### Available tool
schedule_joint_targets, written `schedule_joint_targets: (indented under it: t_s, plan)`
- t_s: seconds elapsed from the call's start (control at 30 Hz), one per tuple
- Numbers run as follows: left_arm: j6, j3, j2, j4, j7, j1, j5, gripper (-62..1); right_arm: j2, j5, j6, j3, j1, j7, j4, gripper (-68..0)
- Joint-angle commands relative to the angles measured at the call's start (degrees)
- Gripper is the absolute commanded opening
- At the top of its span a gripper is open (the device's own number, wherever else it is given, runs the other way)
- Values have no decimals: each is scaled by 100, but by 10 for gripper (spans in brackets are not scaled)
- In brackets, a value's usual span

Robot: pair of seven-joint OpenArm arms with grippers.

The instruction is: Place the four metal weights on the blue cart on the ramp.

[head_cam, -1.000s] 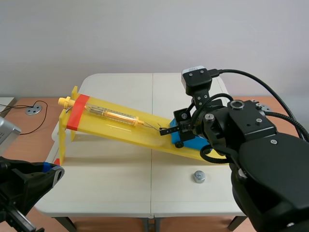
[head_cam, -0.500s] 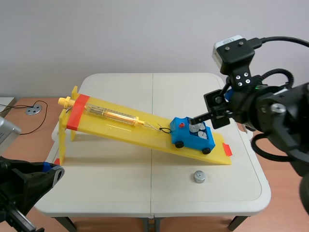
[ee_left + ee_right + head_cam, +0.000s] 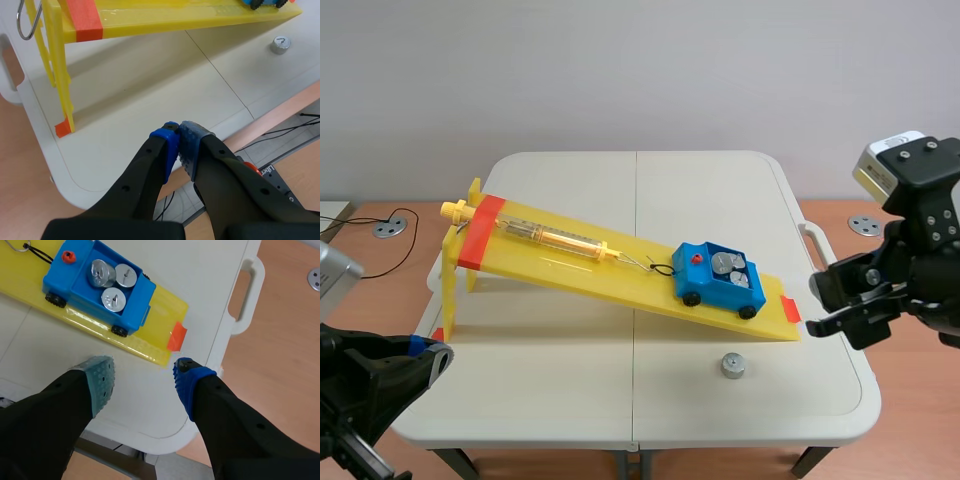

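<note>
1. Weights (image 3: 116, 299), three round silver discs, lie touching one another in the open bed of the blue cart (image 3: 57, 280).
2. The cart, with black wheels and a red knob, sits low on the yellow ramp (image 3: 550, 262), near its orange-taped foot.
3. A fourth weight (image 3: 732, 366) stands on the white table (image 3: 550, 370), near the ramp's lower end.
4. The right gripper (image 3: 142, 377) hangs over the table's edge, fingers partly open and empty.
5. The left gripper (image 3: 178, 142) has its pads pressed together on nothing.
</note>
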State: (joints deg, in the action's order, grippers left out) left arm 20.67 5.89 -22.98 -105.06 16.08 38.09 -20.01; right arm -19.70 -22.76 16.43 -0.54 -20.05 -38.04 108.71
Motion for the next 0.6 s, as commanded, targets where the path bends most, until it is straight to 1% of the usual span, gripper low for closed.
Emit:
schedule_joint_targets:
  t_s: [0.0, 0.03, 0.2, 0.3, 0.37, 0.57]
  plan:
    - [160, 87, 122, -256, -553, -114, -426, -569, -212, -83, -2, -26, 223, 612, 479, -395]
    - [160, 87, 122, -256, -553, -114, -426, -569, -192, -70, 0, -15, 205, 693, 415, -395]
    - [160, 87, 122, -256, -553, -114, -426, -569, -9, -42, 188, 0, 214, 1185, -136, -395]
    - [160, 87, 122, -256, -553, -114, -426, -569, 111, 101, 361, 74, 238, 1443, -442, -395]
    - [160, 87, 122, -256, -553, -114, -426, -569, 195, 205, 404, 170, 310, 1523, -619, -395]
    - [160, 87, 122, -256, -555, -114, -426, -569, 452, 660, 400, 549, 667, 1821, -1180, -397]
